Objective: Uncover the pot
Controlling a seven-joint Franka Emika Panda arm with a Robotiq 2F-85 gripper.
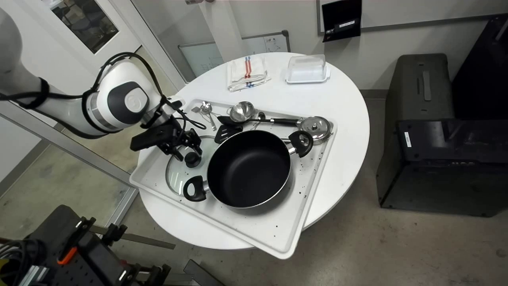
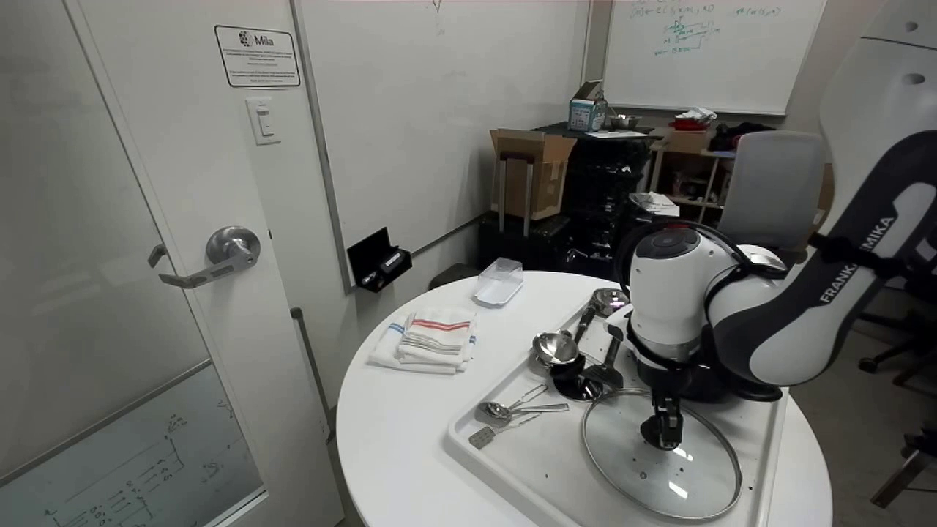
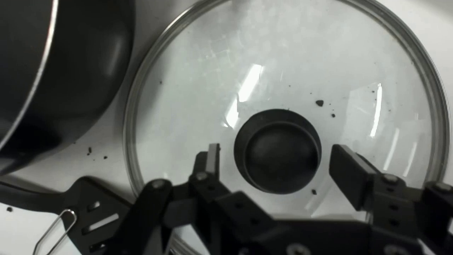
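The wide black pot (image 1: pixel 250 171) stands open-topped on the white tray, its black inside showing. Its side also shows in the wrist view (image 3: pixel 92 63); in an exterior view the arm hides most or all of it. The round glass lid (image 1: pixel 176 178) lies flat on the tray beside the pot, and it also shows in an exterior view (image 2: pixel 637 476) and the wrist view (image 3: pixel 191 92). My gripper (image 3: pixel 276 158) is open over the lid, one finger on each side of its black knob (image 3: pixel 283 156), with gaps showing on both sides. It holds nothing.
The tray (image 1: pixel 274 234) sits on a round white table (image 1: pixel 349 119). A black slotted spatula (image 3: pixel 95 216), small metal utensils (image 2: pixel 498 411), a metal strainer (image 1: pixel 242 111) and a small lidded metal vessel (image 1: pixel 315 129) lie beside the pot. Folded towels (image 1: pixel 248 71) and a clear-covered dish (image 1: pixel 306 69) stand farther back.
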